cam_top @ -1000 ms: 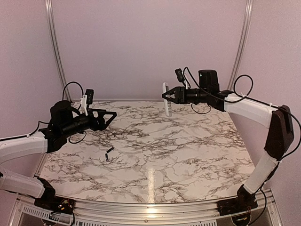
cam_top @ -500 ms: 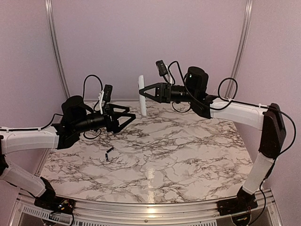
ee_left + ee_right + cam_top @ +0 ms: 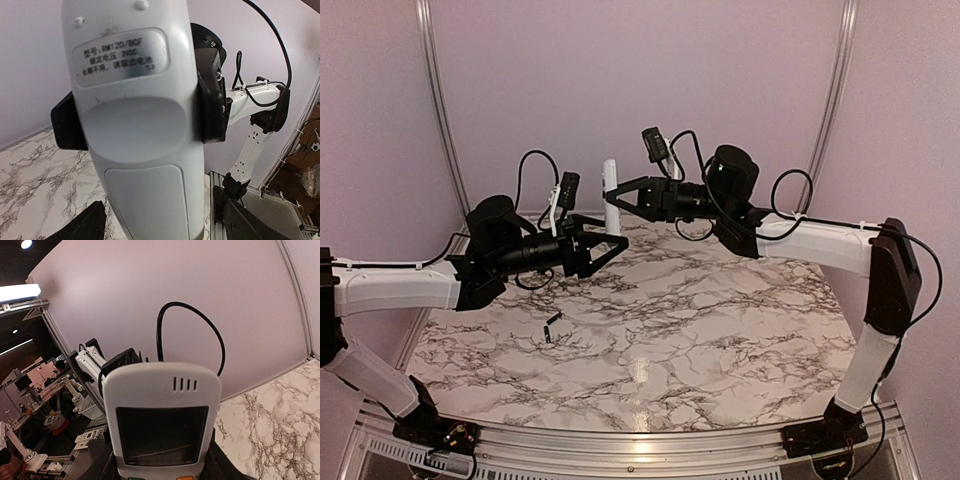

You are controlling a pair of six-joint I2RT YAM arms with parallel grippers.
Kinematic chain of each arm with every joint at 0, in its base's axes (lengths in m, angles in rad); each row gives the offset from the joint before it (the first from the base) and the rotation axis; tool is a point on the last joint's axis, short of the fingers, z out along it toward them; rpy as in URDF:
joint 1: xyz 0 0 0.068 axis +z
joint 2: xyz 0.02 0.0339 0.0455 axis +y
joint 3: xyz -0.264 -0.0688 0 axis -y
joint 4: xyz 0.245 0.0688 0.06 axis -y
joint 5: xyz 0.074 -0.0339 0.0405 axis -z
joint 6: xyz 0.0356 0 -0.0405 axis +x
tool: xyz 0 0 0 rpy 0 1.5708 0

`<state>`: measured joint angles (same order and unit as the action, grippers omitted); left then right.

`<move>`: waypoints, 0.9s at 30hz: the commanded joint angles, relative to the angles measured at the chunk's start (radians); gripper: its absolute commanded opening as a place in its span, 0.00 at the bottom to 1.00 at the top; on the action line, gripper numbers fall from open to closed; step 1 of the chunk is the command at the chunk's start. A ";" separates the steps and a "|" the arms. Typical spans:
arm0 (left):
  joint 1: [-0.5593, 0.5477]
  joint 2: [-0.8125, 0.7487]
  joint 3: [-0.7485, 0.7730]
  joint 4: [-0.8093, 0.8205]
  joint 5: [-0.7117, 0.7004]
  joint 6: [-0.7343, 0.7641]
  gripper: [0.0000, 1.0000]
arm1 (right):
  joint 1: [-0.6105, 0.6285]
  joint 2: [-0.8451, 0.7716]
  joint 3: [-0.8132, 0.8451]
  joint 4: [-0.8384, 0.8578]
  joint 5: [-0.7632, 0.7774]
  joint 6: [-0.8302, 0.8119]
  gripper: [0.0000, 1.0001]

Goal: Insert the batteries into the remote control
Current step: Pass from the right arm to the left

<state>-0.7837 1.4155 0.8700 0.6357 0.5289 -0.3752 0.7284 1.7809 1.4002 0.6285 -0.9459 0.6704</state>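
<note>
remote control (image 3: 609,175) is clamped in the right tool (image 3: 618,203), battery cover (image 3: 145,200) shut, left tool (image 3: 605,245) wide, batteries (image 3: 551,327) lying unloaded on the bench (image 3: 720,330).

The right end effector (image 3: 621,198) has carried the remote control (image 3: 610,190) further left, and the left end effector (image 3: 617,241) has risen rightward, its spread fingers now just beside the remote's lower end.

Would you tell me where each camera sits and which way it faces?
Top external: above, behind the bases, looking down at the table; both arms show.
Left wrist: on left gripper, facing the remote control's back; own fingertips below.
Right wrist: on right gripper, facing the remote control's screen; fingers mostly hidden.
Wrist views share the remote control, opposite faces.
</note>
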 commanded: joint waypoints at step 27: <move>-0.009 0.018 0.068 -0.278 -0.385 0.113 0.21 | 0.016 -0.087 0.148 -0.637 0.484 -0.279 0.96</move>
<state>-0.7933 1.4364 0.8886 0.4572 0.2577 -0.3115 0.7376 1.7313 1.4765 0.2283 -0.6624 0.4759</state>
